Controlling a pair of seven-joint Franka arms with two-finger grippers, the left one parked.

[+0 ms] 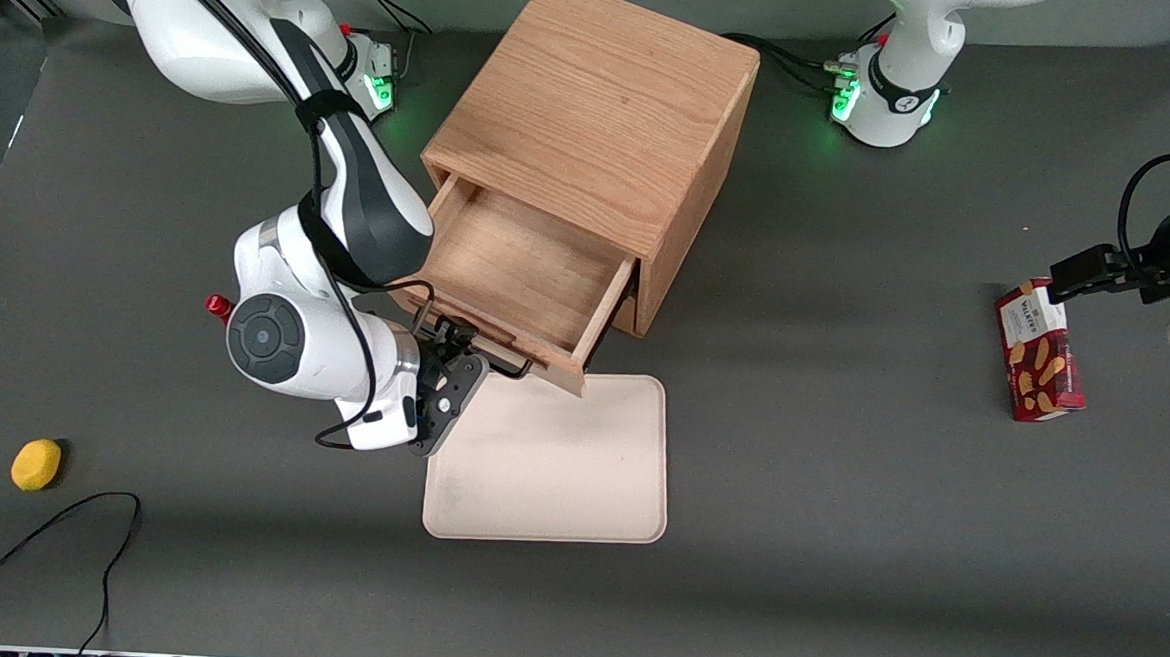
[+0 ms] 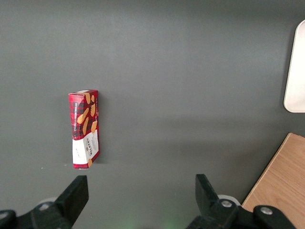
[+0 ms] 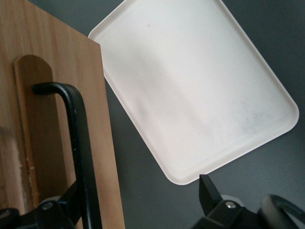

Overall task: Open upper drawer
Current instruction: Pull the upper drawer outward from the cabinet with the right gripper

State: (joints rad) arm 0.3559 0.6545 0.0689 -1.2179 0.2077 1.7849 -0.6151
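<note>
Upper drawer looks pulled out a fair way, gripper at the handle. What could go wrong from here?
1. The upper drawer already overhangs the tray; pulling further could drag it out of the cabinet and drop it onto the tray.
2. The gripper has one finger alongside the handle; withdrawing sideways could snag the wire and skew the drawer.
3. A harder pull might shift the whole cabinet.

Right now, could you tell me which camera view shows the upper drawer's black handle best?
The right wrist view: the handle is large on its left side, with the gripper open around it. The front view shows it small beside the gripper; the left wrist view misses it.
</note>
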